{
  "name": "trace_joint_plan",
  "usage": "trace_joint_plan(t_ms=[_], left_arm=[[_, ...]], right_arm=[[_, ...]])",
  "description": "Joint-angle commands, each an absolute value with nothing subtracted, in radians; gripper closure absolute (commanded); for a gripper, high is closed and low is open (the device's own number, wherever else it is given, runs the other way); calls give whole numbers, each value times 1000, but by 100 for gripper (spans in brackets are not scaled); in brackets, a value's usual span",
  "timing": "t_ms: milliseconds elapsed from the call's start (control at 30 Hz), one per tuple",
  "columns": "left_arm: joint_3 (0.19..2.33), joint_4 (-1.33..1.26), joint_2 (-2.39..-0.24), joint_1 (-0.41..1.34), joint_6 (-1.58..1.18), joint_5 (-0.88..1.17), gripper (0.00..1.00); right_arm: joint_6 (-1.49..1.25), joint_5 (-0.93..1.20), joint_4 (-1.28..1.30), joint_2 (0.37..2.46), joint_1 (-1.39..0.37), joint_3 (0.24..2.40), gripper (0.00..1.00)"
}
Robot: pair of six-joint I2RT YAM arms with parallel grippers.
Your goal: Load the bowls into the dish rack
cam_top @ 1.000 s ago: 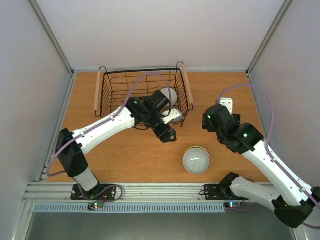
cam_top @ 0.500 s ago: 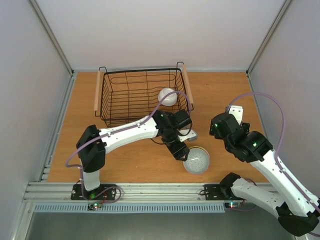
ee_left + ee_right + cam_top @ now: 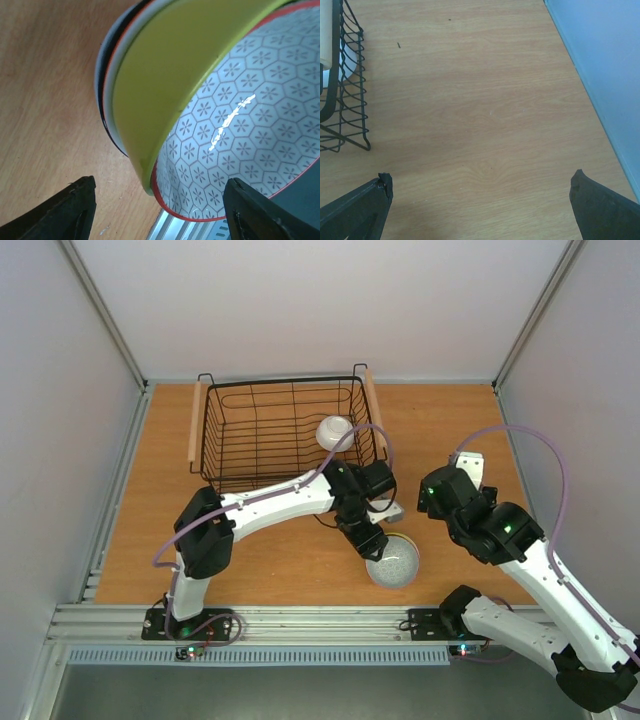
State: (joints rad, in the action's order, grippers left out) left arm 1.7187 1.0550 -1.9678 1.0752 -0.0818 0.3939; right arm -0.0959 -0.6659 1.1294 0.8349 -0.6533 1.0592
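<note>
One white bowl (image 3: pixel 334 431) is lying in the dish rack (image 3: pixel 195 422); the stacked bowls (image 3: pixel 393 561) are waiting on the table (image 3: pixel 250 550), the left gripper (image 3: pixel 372 543) straddling their rim with jaws apart, gripping nothing; the right gripper (image 3: pixel 480 177) is hanging wide open, empty

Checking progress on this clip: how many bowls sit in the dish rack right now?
1. A white bowl lies by the right side of the dish rack. The other bowls are nested in a stack on the table. Nothing in the rack looks hidden.

Table (image 3: pixel 485 125) lies bare between dish rack (image 3: pixel 372 410) and right wall (image 3: pixel 600 60).
</note>
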Motion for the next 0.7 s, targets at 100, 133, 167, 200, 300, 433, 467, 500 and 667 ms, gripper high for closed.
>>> trace_joint_plan(t_ms=[100, 133, 167, 200, 300, 433, 467, 500, 667], left_arm=[[1736, 1098, -1976, 1107, -81, 403, 33], [1734, 1098, -1977, 1109, -80, 405, 34], [1732, 1096, -1979, 1110, -80, 404, 34], [1730, 1096, -1981, 1111, -80, 405, 35], [1728, 1095, -1990, 1111, -78, 410, 35], [1726, 1094, -2001, 1112, -76, 416, 38], [1726, 1094, -2003, 1112, -74, 418, 45], [1726, 1095, -2004, 1113, -74, 419, 52], [1727, 1095, -2006, 1114, -75, 425, 65]], right_arm=[[-98, -651, 1106, 868, -655, 1048, 1], [-98, -647, 1106, 873, -655, 1049, 1], [-100, -646, 1106, 876, -655, 1049, 1], [-100, -645, 1106, 878, -655, 1048, 1], [-100, -642, 1104, 873, -655, 1047, 1], [-100, -644, 1106, 867, -655, 1048, 1], [-101, -648, 1107, 867, -655, 1048, 1], [-102, -651, 1108, 864, -655, 1049, 1], [-101, -654, 1107, 853, -655, 1048, 1]])
